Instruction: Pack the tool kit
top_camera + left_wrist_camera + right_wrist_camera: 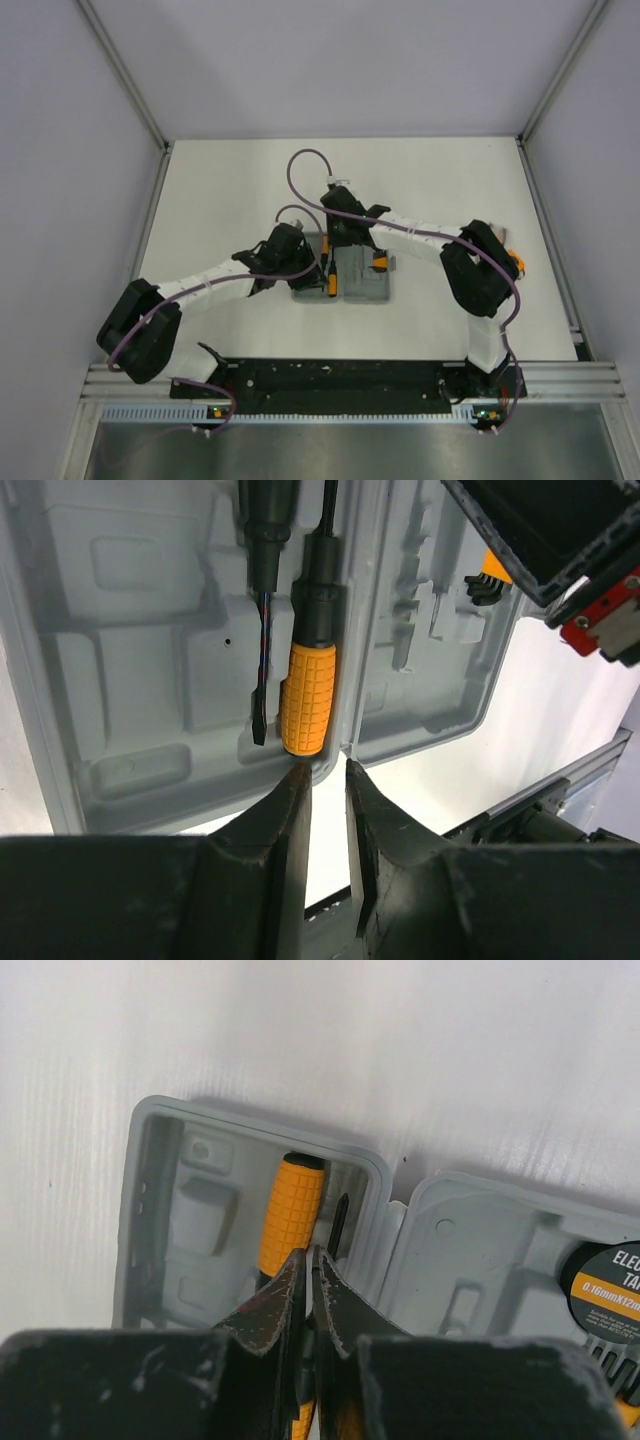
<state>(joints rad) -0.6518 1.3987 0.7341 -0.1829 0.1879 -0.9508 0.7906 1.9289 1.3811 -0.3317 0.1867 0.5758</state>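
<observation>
Case [200,1220] holds tape roll [610,1295], label visible from right wrist only.

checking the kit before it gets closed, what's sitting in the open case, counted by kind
screwdrivers: 2 (both orange-handled)
tape roll: 1
total: 4 in the grey case, counting the partly hidden orange item beside the tape

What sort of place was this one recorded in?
Most likely a lab robot cell: a white table boxed in by plain grey walls, a left arm and right arm bolted to an aluminium rail, and a grey tool case as the workpiece.
</observation>
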